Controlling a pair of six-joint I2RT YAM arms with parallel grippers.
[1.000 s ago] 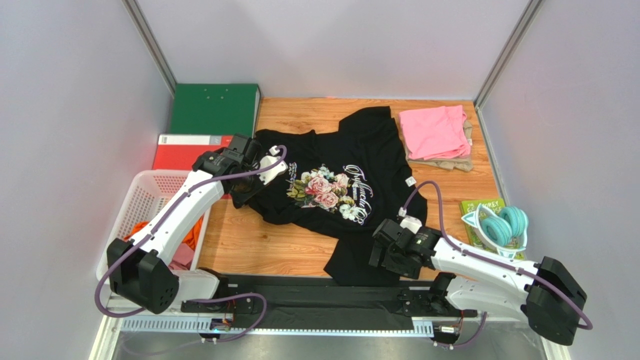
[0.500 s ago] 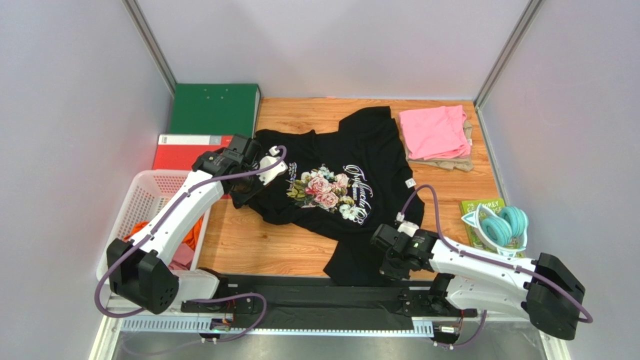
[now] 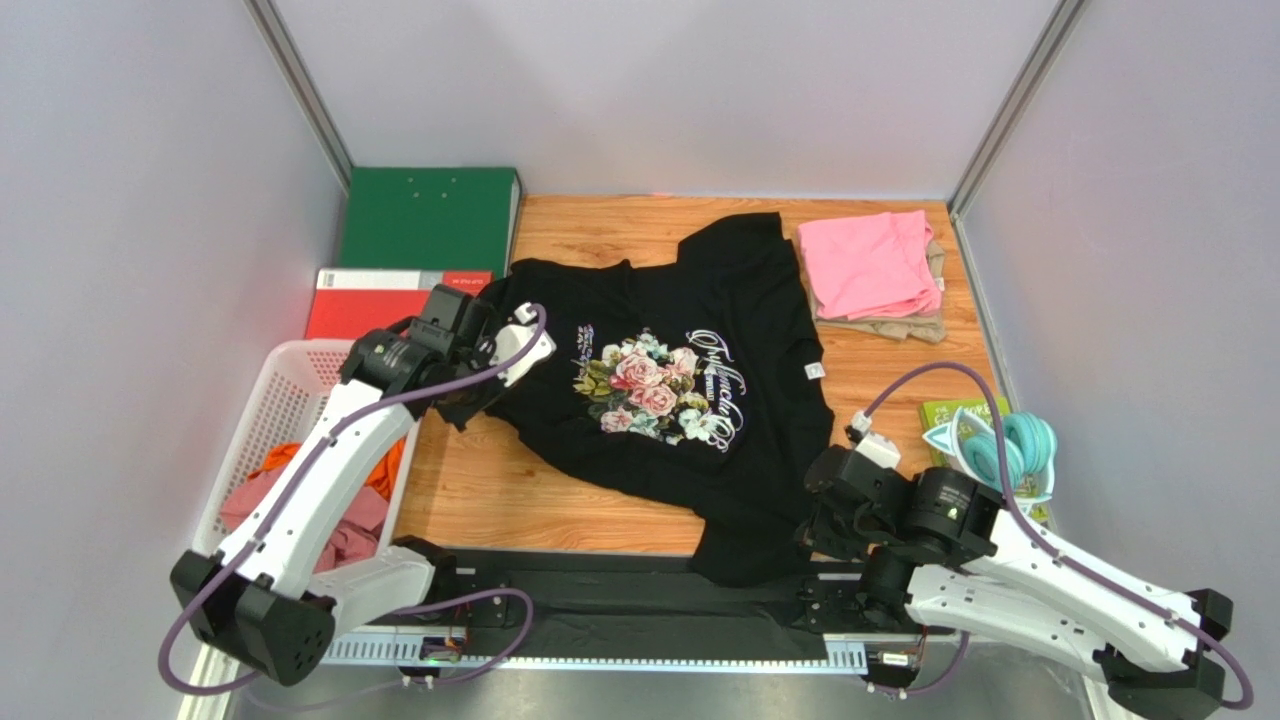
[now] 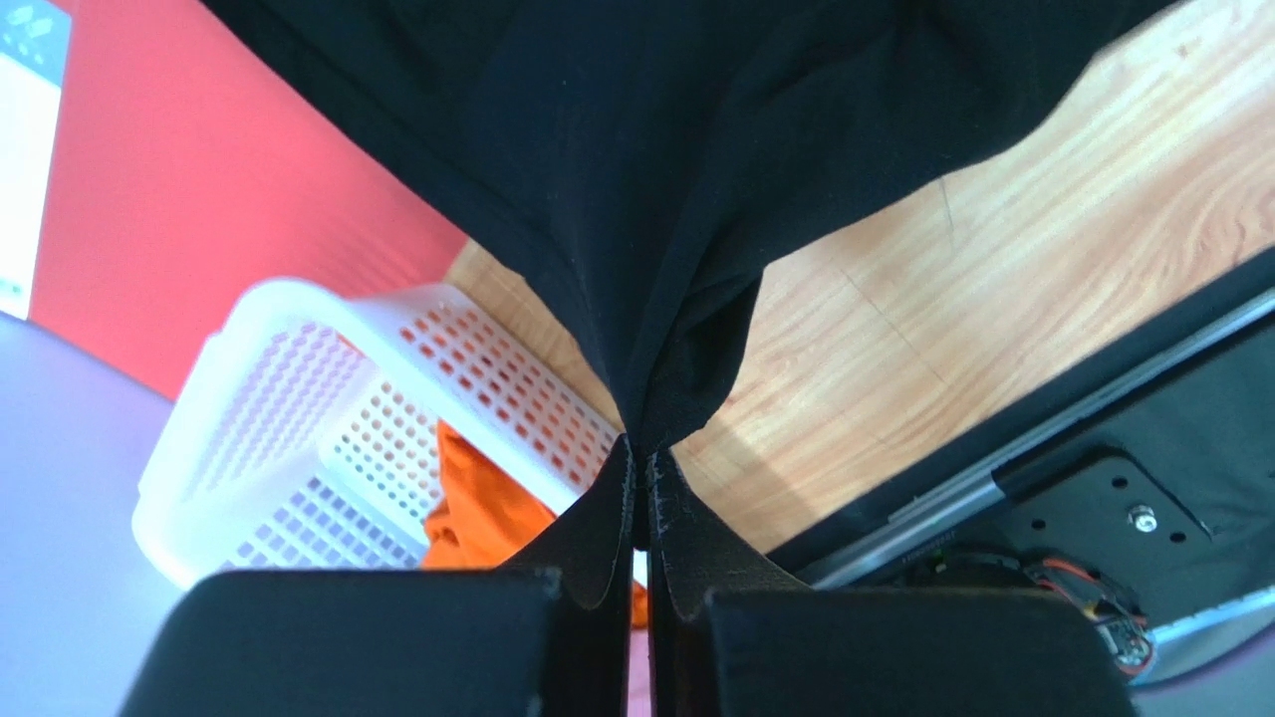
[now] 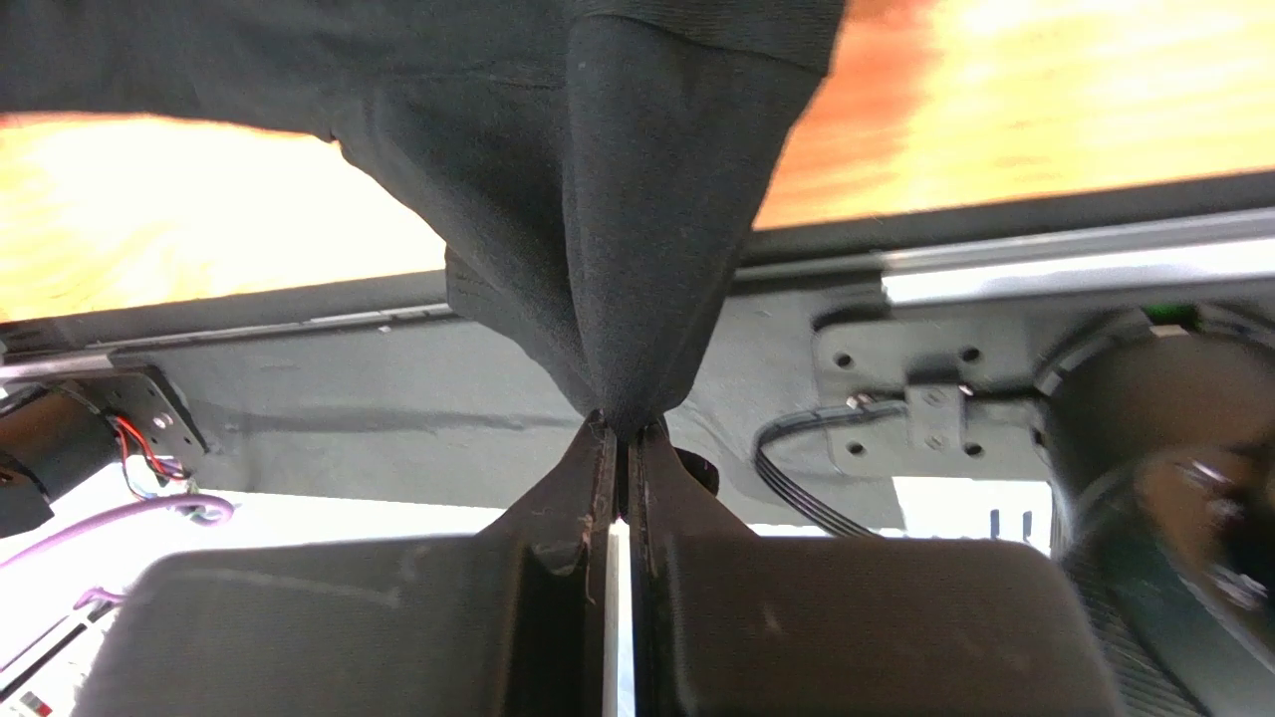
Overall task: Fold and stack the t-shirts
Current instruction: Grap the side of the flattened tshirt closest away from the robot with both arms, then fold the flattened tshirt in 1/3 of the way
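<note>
The large black cloth t-shirt with rose print (image 3: 759, 435) lies spread across the middle of the wooden bench (image 3: 496, 495). The left claw (image 4: 644, 456) is clamped on its left edge, the right claw (image 5: 618, 426) on its near hem at the bench's near edge.

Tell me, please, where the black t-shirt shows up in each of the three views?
Top external: the black t-shirt lies spread across the middle, print up.
Left wrist: it fills the top, with a fold pinched in the left gripper.
Right wrist: it hangs from top centre, pinched in the right gripper.
Shared landmark: the wooden tabletop under the shirt in all three.
</note>
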